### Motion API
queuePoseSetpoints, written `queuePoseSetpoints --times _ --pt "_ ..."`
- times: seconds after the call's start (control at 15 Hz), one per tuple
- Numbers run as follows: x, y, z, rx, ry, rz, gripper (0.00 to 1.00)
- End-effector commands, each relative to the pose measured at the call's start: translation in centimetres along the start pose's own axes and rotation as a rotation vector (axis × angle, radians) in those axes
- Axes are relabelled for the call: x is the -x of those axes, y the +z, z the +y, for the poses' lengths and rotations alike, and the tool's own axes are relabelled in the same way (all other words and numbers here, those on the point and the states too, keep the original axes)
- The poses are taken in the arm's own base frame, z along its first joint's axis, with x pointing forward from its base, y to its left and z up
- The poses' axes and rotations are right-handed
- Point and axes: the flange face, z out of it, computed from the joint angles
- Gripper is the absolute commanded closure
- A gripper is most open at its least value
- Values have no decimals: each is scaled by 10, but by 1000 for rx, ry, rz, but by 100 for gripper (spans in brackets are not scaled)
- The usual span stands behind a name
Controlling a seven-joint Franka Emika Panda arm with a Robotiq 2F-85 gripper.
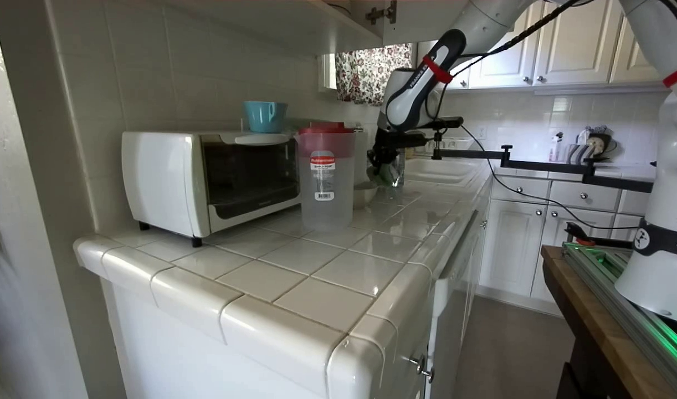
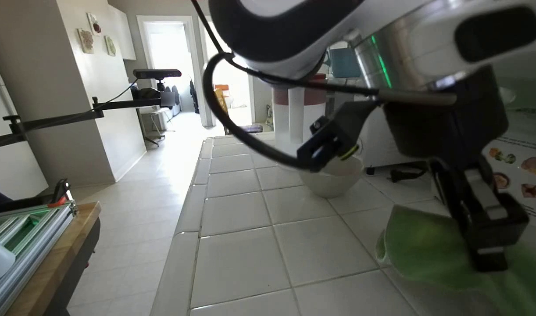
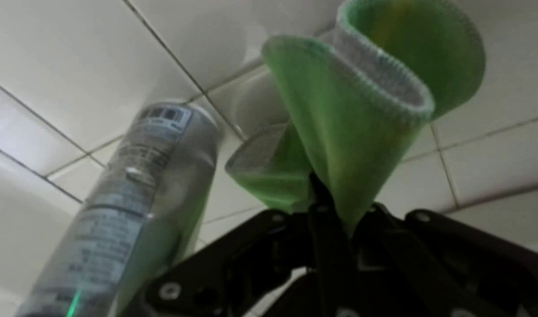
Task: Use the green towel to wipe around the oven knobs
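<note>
Pale square-tiled wall (image 1: pixel 142 72) behind a long white tiled counter (image 1: pixel 322 305) under an overhead cabinet (image 1: pixel 316 27), with a flowered curtain (image 1: pixel 366 72) at a bright window (image 1: pixel 331 72) farther along. At the far end, white upper cabinets (image 1: pixel 571 50) above white lower cabinets (image 1: pixel 507 244), with more pale tile (image 1: pixel 510 111) between. In an exterior view, pale floor (image 2: pixel 132 232) up to two tall doorways (image 2: pixel 167 48) full of glaring white light, past small pictures (image 2: pixel 86 40) on a plain side wall (image 2: pixel 119 140) and a yellowish chair (image 2: pixel 222 107) beyond the counter.
</note>
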Motion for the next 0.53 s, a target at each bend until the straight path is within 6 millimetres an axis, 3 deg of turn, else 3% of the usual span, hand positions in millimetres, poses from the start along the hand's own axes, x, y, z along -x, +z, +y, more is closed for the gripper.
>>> queuePoseSetpoints --times 0.0,0.2,0.47 --pt "-4 -52 0 -43 14 45 99" --pt "-9 -100 -3 -73 23 85 99" --pt "10 -144 2 -81 47 16 99"
